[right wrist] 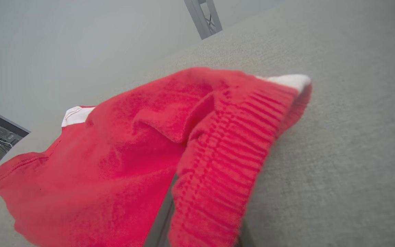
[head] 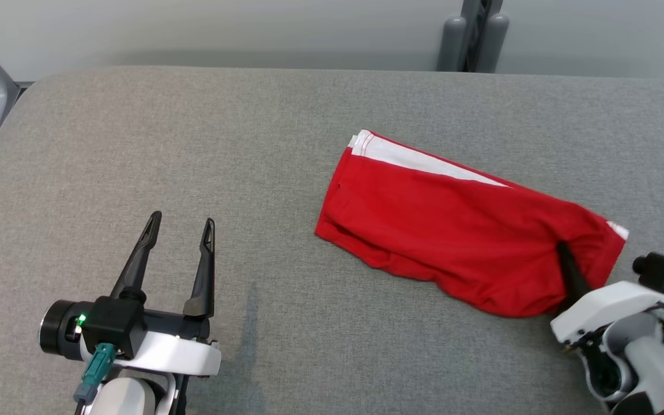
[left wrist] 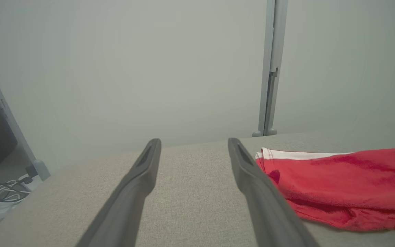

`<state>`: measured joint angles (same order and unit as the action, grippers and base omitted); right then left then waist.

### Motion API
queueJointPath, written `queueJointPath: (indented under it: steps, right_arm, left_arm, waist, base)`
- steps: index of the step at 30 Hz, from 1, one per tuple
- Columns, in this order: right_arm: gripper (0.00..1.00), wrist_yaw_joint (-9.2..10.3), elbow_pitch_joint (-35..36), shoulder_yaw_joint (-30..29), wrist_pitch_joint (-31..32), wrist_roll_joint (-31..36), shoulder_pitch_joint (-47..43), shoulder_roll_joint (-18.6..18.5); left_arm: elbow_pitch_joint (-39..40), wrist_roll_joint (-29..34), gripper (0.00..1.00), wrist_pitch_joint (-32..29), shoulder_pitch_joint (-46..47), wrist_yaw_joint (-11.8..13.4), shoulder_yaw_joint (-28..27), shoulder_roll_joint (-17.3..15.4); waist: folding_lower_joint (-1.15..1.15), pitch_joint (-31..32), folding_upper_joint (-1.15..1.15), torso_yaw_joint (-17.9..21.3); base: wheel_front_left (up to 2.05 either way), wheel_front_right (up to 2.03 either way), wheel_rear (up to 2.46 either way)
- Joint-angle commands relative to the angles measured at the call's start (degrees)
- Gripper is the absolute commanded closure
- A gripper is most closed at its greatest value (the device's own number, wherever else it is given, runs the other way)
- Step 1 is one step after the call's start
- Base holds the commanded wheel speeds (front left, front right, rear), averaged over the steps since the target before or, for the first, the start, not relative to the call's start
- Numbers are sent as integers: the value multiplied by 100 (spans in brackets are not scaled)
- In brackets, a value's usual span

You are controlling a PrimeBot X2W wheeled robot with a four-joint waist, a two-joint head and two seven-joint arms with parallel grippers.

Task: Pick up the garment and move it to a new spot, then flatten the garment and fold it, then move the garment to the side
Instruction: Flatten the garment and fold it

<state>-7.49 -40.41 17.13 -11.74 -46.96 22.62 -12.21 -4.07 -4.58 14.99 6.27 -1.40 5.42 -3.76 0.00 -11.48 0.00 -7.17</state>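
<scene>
One end of the red shorts (head: pixel 459 230) sits pinched in the right gripper (head: pixel 562 249); the left gripper (head: pixel 183 218) is open. Better to drag low, keeping the folds.

The garment (head: pixel 459 242) was red, with a white band along its far edge and a ribbed red hem at its right end. It lay folded into a long strip on the right half of the grey table (head: pixel 251 144), slanted so that its left end sat farther from the robot than its right. Most of it rested flat with soft wrinkles and a wavy near edge. The right end was bunched, its ribbed hem puckered.
</scene>
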Motion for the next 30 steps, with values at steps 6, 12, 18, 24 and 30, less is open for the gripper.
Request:
queueJointPath:
  steps: [6, 12, 18, 24, 30]
  right_arm:
    - [100, -1, -266, 99, 270, 386, 575, -632]
    - [100, -1, -557, 485, 731, 700, 1173, -1314]
    - [100, -1, -714, 1109, 945, 1006, 1727, -1886]
    - [100, 0, -765, 1628, 1110, 931, 2037, -2078]
    - [100, 0, -706, 2125, 1293, 660, 2286, -1928]
  left_arm:
    - [-47, 71, 0, 18, 140, -50, 42, 16]
    - [-62, 106, 0, 18, 249, -95, 87, 37]
    - [-104, 94, 0, 18, 363, -108, 171, 53]
    - [-146, 68, 0, 18, 380, -68, 238, 67]
    - [-207, 40, 0, 18, 309, -36, 261, 71]
  waist:
    - [0, -125, 0, -102]
    - [0, -284, 0, -245]
    - [0, -421, 0, -392]
    - [0, -401, 0, -444]
    - [0, -255, 0, -431]
  base:
    - [0, 0, 0]
    - [0, 0, 0]
    - [0, 0, 0]
    - [0, 0, 0]
    - [0, 0, 0]
